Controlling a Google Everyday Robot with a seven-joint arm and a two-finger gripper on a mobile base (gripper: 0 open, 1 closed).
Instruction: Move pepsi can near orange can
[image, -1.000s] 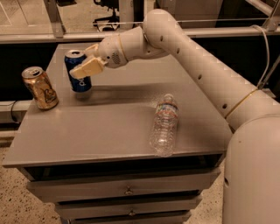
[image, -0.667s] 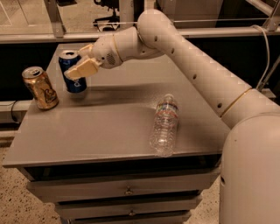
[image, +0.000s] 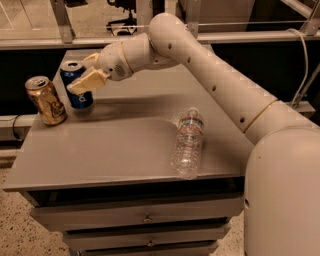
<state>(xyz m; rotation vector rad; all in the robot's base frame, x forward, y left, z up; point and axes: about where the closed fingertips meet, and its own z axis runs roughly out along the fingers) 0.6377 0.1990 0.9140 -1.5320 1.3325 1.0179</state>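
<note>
Here the gripper (image: 80, 75) sits over the far left part of the grey table (image: 115, 150), opening around the pepsi can (image: 83, 100): one cream finger (image: 86, 81) crosses the front of the blue can and the other shows behind its silver rim. The can is upright; whether its base touches the tabletop or hangs just above it cannot be told. Just beside it, nearer the table's left edge in the view, the orange can (image: 47, 102) stands upright, a narrow gap between the two. The white arm (image: 210, 65) reaches in from the right across the back of the table. A clear plastic water bottle (image: 187, 142) lies on its side near the front right edge, well apart from both cans. Below the top, drawers (image: 145, 217) with small knobs face the camera
</note>
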